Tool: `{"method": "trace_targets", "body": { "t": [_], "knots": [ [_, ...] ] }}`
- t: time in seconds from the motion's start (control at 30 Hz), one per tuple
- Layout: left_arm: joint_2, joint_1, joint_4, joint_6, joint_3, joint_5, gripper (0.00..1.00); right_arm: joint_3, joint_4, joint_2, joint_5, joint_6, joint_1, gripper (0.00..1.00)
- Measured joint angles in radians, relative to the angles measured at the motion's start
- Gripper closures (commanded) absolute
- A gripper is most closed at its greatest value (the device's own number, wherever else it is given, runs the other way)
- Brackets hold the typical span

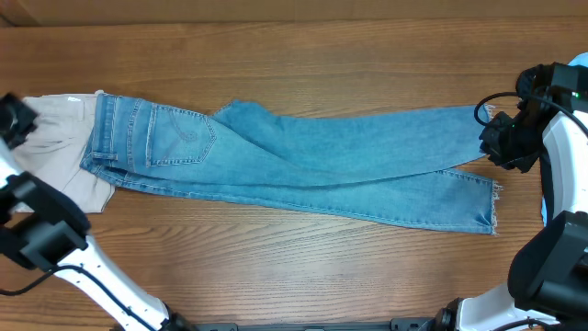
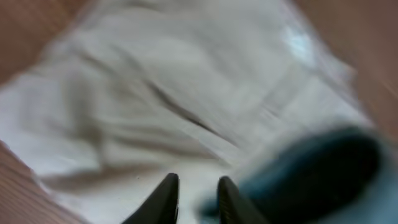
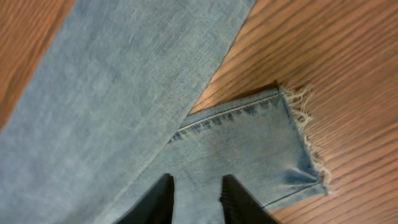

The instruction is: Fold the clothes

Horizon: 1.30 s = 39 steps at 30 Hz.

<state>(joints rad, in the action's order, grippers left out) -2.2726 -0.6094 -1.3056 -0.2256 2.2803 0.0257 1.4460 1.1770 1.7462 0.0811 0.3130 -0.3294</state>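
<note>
The right claw hangs with its two fingers apart and nothing between them. Blue denim shows through the gap, and I cannot tell whether the tips touch it. Seen from overhead, this claw sits at the right end of the jeans, just beside the hem of the far leg. Under its wrist camera the far leg lies slantwise over the near one. The near leg's frayed hem spreads out on the wood to the right of the fingers.

The left claw is also parted, though only narrowly, and it grips nothing. Its view is blurred. Cream trousers fill most of it, and a dark blue-black blur sits at the right.

From above, the jeans stretch across the bench. The waist is at the left, with a back pocket facing up, and both legs run to the right, dividing toward the hems. The waistband lies on the cream trousers, which stick out to the left of it.
</note>
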Motion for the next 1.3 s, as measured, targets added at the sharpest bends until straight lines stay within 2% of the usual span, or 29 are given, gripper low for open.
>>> {"method": "trace_targets", "body": {
  "t": [0.2,0.37,0.53,0.7,0.8,0.9,0.97,1.07,1.17,1.3],
  "knots": [
    [0.129,0.261,-0.201,0.017,0.019,0.069,0.67,0.0,0.006,0.0,-0.002,-0.003,0.0,0.65],
    [0.146,0.459,-0.361,-0.007,0.021,0.031,0.7,0.0,0.048,0.0,-0.012,0.0,0.0,0.61],
    [0.159,0.523,-0.379,-0.053,-0.019,-0.004,0.7,0.001,0.115,-0.002,-0.043,0.025,0.0,0.56],
    [0.269,0.529,-0.374,-0.099,-0.155,-0.036,0.7,-0.01,0.116,-0.069,-0.062,0.053,-0.005,0.52],
    [0.41,0.529,-0.341,-0.119,-0.274,-0.069,0.7,-0.055,0.096,-0.174,-0.064,0.078,-0.005,0.43],
    [0.586,0.529,-0.24,-0.129,-0.42,-0.091,0.67,-0.115,0.039,-0.273,-0.064,0.093,-0.005,0.43],
    [0.695,0.524,-0.153,-0.137,-0.525,-0.097,0.5,-0.153,0.01,-0.307,-0.062,0.106,-0.005,0.44],
    [0.827,0.499,-0.002,-0.147,-0.701,-0.098,0.39,-0.204,-0.036,-0.311,-0.049,0.111,-0.005,0.44],
    [0.865,0.456,0.123,-0.157,-0.846,-0.097,0.39,-0.235,-0.048,-0.305,-0.029,0.114,-0.005,0.43],
    [0.803,0.38,0.266,-0.157,-1.009,-0.089,0.43,-0.241,-0.051,-0.305,-0.018,0.113,-0.005,0.44]
  ]
}}
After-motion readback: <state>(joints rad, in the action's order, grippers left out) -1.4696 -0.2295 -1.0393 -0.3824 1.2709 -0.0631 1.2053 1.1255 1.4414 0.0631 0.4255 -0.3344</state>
